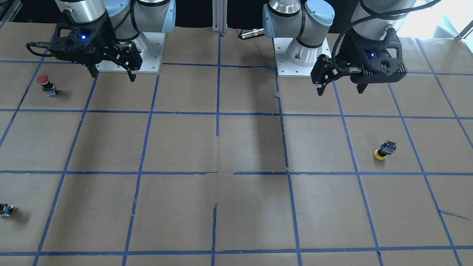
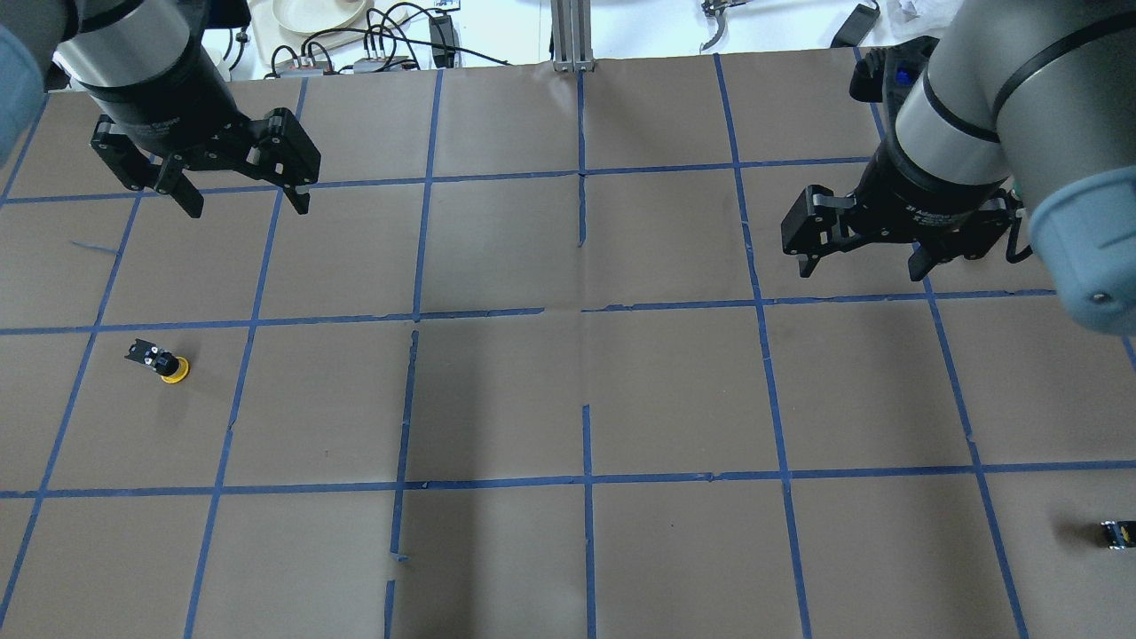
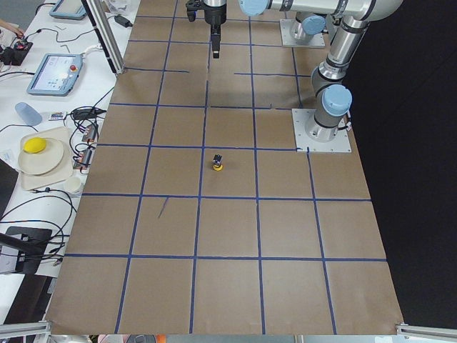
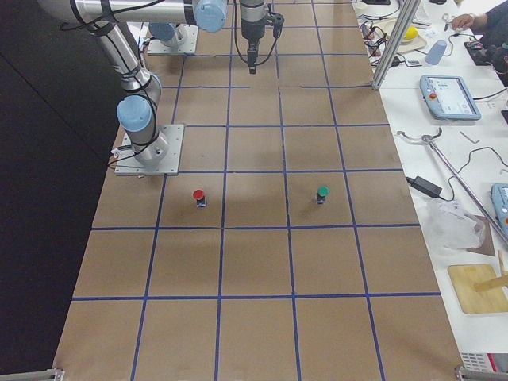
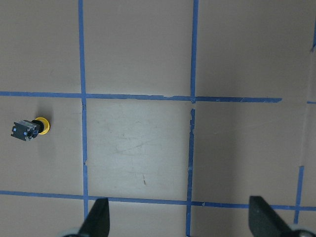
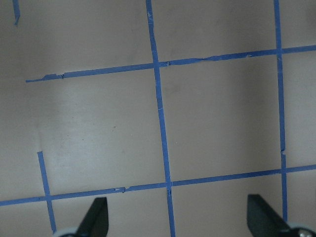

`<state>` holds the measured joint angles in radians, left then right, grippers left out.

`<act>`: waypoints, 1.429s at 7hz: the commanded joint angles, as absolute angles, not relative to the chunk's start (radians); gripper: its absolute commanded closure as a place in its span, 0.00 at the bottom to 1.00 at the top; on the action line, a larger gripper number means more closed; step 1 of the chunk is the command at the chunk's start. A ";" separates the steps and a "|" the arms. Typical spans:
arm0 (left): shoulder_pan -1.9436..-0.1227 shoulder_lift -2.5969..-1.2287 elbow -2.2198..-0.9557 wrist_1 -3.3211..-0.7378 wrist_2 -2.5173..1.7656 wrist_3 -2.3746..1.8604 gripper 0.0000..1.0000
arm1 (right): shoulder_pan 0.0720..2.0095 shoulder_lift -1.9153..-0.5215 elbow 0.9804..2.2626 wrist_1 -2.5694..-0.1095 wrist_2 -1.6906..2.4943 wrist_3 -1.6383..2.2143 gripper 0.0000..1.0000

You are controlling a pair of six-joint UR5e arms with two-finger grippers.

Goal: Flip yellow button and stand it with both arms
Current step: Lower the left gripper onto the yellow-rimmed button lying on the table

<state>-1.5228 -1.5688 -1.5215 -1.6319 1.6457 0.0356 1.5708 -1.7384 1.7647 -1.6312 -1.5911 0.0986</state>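
Observation:
The yellow button [image 1: 382,150] rests on the paper with its yellow cap down and its grey-black block tilted upward. It shows in the overhead view [image 2: 164,364], the left side view [image 3: 219,163] and at the left edge of the left wrist view [image 5: 29,128]. My left gripper [image 2: 248,210] hangs open and empty above the table, well apart from the button; it also shows in the front view [image 1: 340,91]. My right gripper [image 2: 863,271] is open and empty on the far side of the table, over bare paper [image 1: 112,76].
A red-capped button [image 1: 44,83] stands near my right gripper. A green-capped button [image 4: 321,193] stands beyond it. The red-capped button's dark block [image 2: 1116,533] lies at the near right edge. Cables and plates [image 2: 319,13] lie past the table's far edge.

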 commanded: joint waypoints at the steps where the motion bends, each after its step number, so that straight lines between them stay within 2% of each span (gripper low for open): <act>1: -1.392 -1.588 -1.598 -1.599 1.649 0.333 0.00 | 1.571 -1.740 1.764 -1.626 -1.591 0.098 0.00; 3: -1.205 -1.646 -1.719 -1.368 1.649 0.557 0.00 | 1.571 -1.740 1.766 -1.626 -1.591 0.100 0.00; 6: -1.070 -1.731 -1.882 -1.044 1.644 0.971 0.00 | 1.571 -1.740 1.766 -1.626 -1.591 0.110 0.00; 7: -0.996 -1.749 -1.916 -1.007 1.629 1.020 0.00 | 1.571 -1.740 1.767 -1.626 -1.591 0.110 0.00; 10: -0.934 -1.821 -1.950 -0.970 1.542 1.118 0.02 | 1.571 -1.740 1.767 -1.629 -1.591 0.110 0.00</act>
<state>-0.9593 -1.7917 -1.9399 -0.9941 1.5592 1.0692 1.5708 -1.7395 1.7671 -1.6284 -1.5901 0.1103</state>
